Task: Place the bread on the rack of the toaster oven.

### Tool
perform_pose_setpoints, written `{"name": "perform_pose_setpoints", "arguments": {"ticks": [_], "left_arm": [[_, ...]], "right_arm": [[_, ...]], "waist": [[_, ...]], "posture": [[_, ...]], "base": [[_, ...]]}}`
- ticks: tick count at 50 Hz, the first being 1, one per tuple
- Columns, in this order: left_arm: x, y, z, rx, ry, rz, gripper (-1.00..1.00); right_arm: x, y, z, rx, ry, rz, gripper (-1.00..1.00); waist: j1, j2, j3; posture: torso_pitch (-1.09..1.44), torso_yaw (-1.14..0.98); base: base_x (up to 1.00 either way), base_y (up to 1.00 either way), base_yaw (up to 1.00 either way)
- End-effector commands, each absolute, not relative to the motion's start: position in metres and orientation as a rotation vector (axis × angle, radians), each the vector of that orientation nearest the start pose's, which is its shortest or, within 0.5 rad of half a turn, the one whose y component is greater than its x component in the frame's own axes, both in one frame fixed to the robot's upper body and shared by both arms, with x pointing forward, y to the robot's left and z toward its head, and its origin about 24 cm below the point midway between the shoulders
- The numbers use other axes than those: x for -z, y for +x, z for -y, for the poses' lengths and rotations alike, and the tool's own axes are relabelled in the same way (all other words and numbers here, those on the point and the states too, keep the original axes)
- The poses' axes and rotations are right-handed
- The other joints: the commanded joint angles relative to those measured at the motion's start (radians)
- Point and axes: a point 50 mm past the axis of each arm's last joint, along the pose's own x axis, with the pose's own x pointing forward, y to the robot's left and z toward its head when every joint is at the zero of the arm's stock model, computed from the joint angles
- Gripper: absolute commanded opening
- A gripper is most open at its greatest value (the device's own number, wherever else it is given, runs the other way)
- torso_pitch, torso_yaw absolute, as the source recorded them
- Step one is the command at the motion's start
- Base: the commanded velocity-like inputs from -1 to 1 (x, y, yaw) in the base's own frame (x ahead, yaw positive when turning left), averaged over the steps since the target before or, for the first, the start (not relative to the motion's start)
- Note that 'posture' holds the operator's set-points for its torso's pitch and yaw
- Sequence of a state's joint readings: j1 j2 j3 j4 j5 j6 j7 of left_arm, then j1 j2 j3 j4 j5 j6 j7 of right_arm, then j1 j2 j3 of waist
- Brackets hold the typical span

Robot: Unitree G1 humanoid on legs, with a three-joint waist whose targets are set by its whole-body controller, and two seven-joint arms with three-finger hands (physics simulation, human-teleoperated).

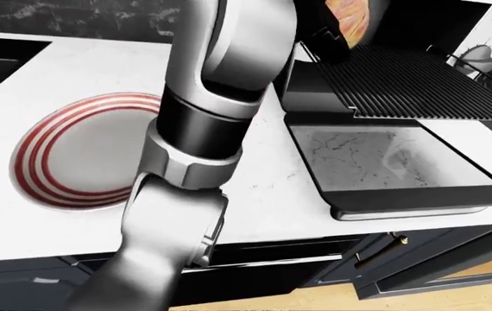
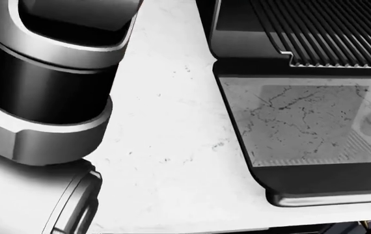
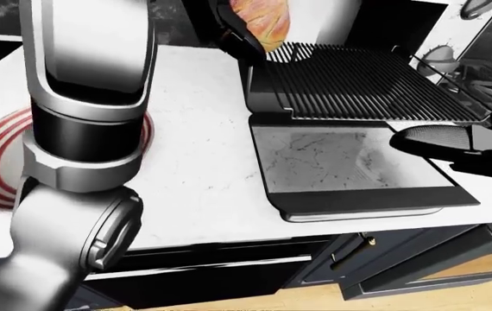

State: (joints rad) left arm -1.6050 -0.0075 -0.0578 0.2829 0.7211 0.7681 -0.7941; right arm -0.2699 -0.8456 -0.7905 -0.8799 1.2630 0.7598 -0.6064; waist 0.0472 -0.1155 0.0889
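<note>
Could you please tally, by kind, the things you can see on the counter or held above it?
Bread, held up in the left hand: 1
Red-striped plate: 1
Toaster oven, door down and rack drawn out: 1
Total: 3

A white marble counter [image 1: 255, 188] sits on dark navy cabinets [image 1: 418, 259] above a wooden floor [image 1: 315, 301].
</note>
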Motion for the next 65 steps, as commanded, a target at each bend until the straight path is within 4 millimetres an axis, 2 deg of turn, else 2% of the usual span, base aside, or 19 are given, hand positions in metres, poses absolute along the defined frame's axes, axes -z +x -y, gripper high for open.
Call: {"name": "perform_pose_setpoints", "arguments": {"ticks": [1,11,21,36,43,59,65], "left_arm": [[-0.43,0.298,-0.001,0.471,0.824,0.467,-0.85],[-0.407,0.316,0.025,0.546,0.83,0.457,-0.88],[-0.385,0.326,0.048,0.61,0.834,0.448,-0.9],[-0.376,0.332,0.069,0.671,0.822,0.453,-0.94],[-0.378,0.332,0.077,0.69,0.814,0.466,-0.95],[-0.368,0.338,0.081,0.724,0.816,0.46,-0.97],[-0.37,0.342,0.085,0.727,0.806,0.459,-0.98]], "right_arm": [[-0.323,0.16,0.248,0.215,0.03,0.624,1.0],[-0.327,0.155,0.257,0.243,0.035,0.636,1.0],[-0.329,0.155,0.257,0.248,0.033,0.639,1.0],[-0.326,0.153,0.26,0.249,0.036,0.636,1.0],[-0.326,0.154,0.259,0.247,0.033,0.633,1.0],[-0.325,0.155,0.26,0.246,0.035,0.629,1.0],[-0.324,0.155,0.26,0.248,0.034,0.629,1.0]], "waist": [[0.0,-0.006,-0.026],[0.002,-0.013,-0.028],[0.0,-0.016,-0.032],[0.0,-0.021,-0.035],[-0.001,-0.022,-0.036],[-0.002,-0.024,-0.039],[-0.001,-0.026,-0.041]], "posture": [[0.0,0.0],[0.0,0.0],[0.0,0.0],[0.0,0.0],[0.0,0.0],[0.0,0.0],[0.0,0.0]], "base": [[0.0,0.0,0.0],[0.0,0.0,0.0],[0.0,0.0,0.0],[0.0,0.0,0.0],[0.0,0.0,0.0],[0.0,0.0,0.0],[0.0,0.0,0.0]]}}
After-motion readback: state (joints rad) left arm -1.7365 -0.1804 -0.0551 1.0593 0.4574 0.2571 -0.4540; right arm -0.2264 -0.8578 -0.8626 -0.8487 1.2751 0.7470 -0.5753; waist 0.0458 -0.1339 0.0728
